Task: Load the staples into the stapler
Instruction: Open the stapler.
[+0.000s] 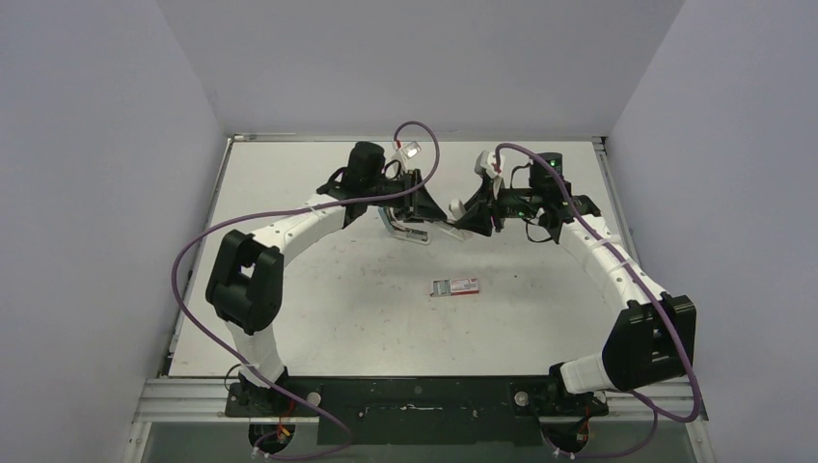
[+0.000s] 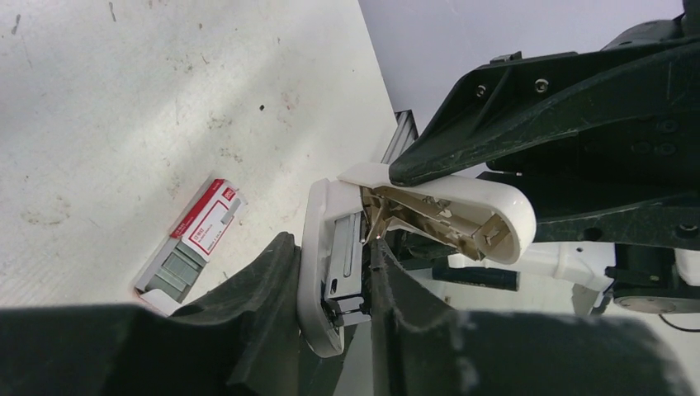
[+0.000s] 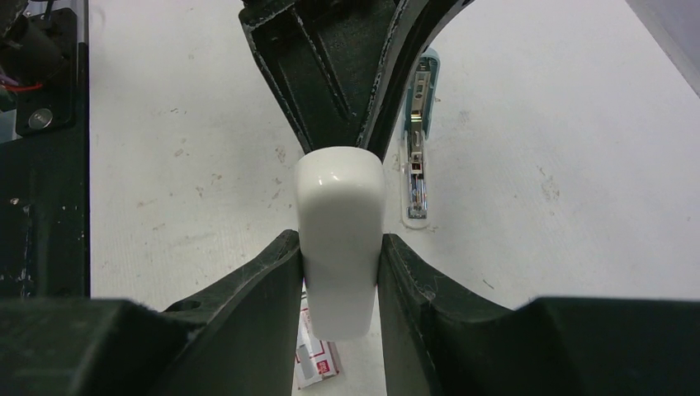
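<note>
A white stapler (image 1: 405, 230) is hinged wide open at the back middle of the table. My left gripper (image 2: 330, 247) is shut on its base, whose metal magazine (image 2: 353, 247) shows between the fingers. My right gripper (image 3: 338, 239) is shut on the stapler's white top cover (image 3: 338, 247), swung up away from the base (image 3: 417, 157). The cover's metal underside shows in the left wrist view (image 2: 437, 216). The red-and-white staple box (image 1: 455, 286) lies open on the table in front of both grippers, with grey staples (image 2: 175, 271) in its open end.
The two arms meet at the back middle of the table, with purple cables looping over them. The left gripper (image 1: 417, 207) and right gripper (image 1: 475, 214) are close together. A metal rail (image 1: 415, 137) runs along the table's far edge.
</note>
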Robot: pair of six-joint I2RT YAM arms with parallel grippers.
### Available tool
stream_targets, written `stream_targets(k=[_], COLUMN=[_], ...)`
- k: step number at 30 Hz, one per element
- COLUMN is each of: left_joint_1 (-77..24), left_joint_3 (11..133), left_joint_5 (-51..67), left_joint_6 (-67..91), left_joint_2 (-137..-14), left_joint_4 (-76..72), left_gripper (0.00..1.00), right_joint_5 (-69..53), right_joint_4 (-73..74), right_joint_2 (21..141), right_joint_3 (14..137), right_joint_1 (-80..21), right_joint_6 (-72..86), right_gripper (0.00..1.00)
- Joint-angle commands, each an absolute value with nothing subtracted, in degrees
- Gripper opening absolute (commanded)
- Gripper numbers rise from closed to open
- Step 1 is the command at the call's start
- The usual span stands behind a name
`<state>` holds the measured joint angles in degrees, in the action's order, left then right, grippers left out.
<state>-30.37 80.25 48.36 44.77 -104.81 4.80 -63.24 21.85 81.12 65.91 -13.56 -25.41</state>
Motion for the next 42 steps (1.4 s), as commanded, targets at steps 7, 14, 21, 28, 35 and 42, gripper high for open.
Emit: stream_targets(k=[7, 14, 21, 28, 35, 42], left_joint_1=[-28.9, -26.0, -23.2, -22.0, -22.9, -24.7], left_joint_3=[75.0, 69.3, 64.8, 61.4, 62.7, 66.5], left_joint_5=[53.5, 54.1, 52.7, 50.6, 50.1, 47.2], left_joint_6=[52.6, 62.1, 70.0, 75.5, 70.3, 58.0], left_joint_2=[-101.2, -96.5, -92.4, -90.8, -89.8, -88.3], left_joint_4=[-10.2, -23.3, -34.7, -41.6, -37.5, -22.0], left_gripper=[0.0, 0.0, 0.0, 0.0, 0.0, 0.0], right_joint_5=[-64.8, -64.5, -62.8, -61.9, -61.4, -60.7], right_joint_4=[9.3, -4.3, -29.0, -43.1, -45.9, -32.6], right_joint_2=[77.3, 76.1, 76.3, 77.1, 77.9, 79.3], right_joint_3=[65.4, 59.9, 50.7, 45.2, 44.1, 50.2], right_joint_1=[-7.5, -2.7, -0.1, -0.1, -0.2, -3.2], right_joint_6=[-17.0, -4.8, 17.2, 29.4, 32.1, 20.9], right_gripper=[0.05, 0.05, 0.05, 0.05, 0.05, 0.07])
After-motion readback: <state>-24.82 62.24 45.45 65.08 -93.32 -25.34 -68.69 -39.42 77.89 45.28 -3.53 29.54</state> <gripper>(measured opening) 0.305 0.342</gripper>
